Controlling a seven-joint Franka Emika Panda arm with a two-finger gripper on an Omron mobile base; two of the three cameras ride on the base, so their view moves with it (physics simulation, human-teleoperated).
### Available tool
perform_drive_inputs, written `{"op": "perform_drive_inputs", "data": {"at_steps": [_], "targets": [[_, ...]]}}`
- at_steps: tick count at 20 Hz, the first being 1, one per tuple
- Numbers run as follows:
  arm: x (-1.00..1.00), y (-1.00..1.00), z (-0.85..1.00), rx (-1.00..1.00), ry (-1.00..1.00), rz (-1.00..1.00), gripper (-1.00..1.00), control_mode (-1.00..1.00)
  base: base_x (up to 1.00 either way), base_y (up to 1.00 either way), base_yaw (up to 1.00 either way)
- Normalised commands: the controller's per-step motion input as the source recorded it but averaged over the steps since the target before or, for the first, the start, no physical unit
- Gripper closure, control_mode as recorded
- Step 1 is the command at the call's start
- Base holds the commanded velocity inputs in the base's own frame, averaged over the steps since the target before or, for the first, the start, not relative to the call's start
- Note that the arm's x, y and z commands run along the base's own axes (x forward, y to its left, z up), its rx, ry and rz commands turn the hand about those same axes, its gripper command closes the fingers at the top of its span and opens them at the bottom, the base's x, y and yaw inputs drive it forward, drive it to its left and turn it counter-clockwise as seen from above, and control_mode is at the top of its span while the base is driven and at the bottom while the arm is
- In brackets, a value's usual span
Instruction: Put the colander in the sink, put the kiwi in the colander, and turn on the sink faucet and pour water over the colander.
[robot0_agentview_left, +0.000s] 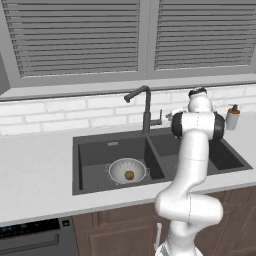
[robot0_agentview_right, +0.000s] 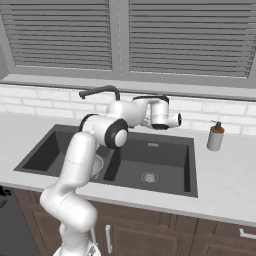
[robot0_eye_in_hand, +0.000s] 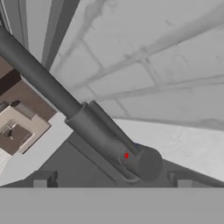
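The kiwi (robot0_agentview_left: 129, 175) lies in the colander (robot0_agentview_left: 127, 170), which sits in the left basin of the sink (robot0_agentview_left: 95, 150). The sink faucet (robot0_agentview_left: 145, 107) stands behind the divider between the basins. A soap dispenser (robot0_agentview_left: 232, 117) stands on the bench (robot0_agentview_left: 35, 165), behind the sink's right end.

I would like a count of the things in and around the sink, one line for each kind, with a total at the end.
Colander, in the left basin of the sink: 1
Kiwi, inside the colander: 1
Sink faucet: 1
Soap dispenser, on the counter: 1
Total: 4
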Motion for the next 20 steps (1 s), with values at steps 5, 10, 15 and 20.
{"op": "perform_drive_inputs", "data": {"at_steps": [5,10,15,20], "targets": [[0.01,0.11,0.00,0.00,0.00,-0.02,-1.00,-1.00,0.00,0.00,0.00],[0.01,0.13,0.00,0.00,0.00,0.00,-1.00,-1.00,0.00,0.00,0.00],[0.17,0.17,0.00,0.00,0.00,0.00,-1.00,-1.00,0.00,0.00,0.00],[0.23,0.03,-0.01,0.00,0.00,-0.03,-1.00,-1.00,0.00,0.00,0.00]]}}
